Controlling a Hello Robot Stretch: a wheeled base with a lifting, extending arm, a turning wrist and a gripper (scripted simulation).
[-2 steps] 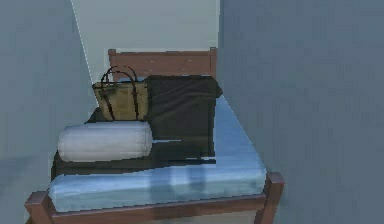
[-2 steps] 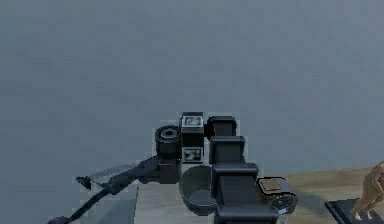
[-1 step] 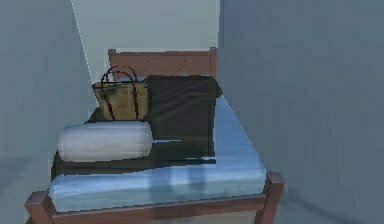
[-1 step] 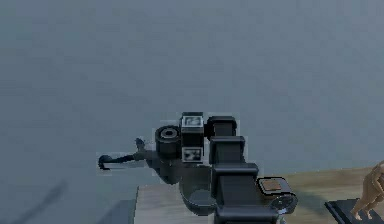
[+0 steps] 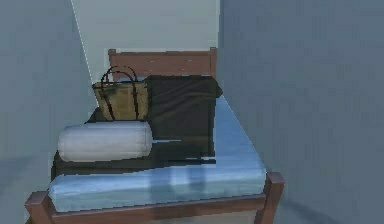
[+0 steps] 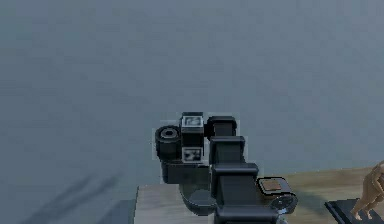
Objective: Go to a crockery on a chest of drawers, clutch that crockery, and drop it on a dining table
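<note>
Tool (image 6: pixel 168 152) hovers; handbag (image 5: pixel 122 98) (contents hidden) on bed (image 5: pixel 236 150).

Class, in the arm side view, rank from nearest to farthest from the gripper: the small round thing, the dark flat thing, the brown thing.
From the gripper:
1. Round thing, just right of the arm.
2. Dark flat thing, bottom right.
3. Brown thing, right edge.

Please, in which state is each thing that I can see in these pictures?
Brown woven handbag with two handles: stands upright at the bed's head end.
White cylinder-shaped pillow: lies on its side on the blanket.
Dark fabric blanket: spread unevenly over part of the bed.
Wooden bed with light blue sheet: sheet partly uncovered.
Dark gripper on the arm: before a grey wall; cannot tell whether it holds anything.
</note>
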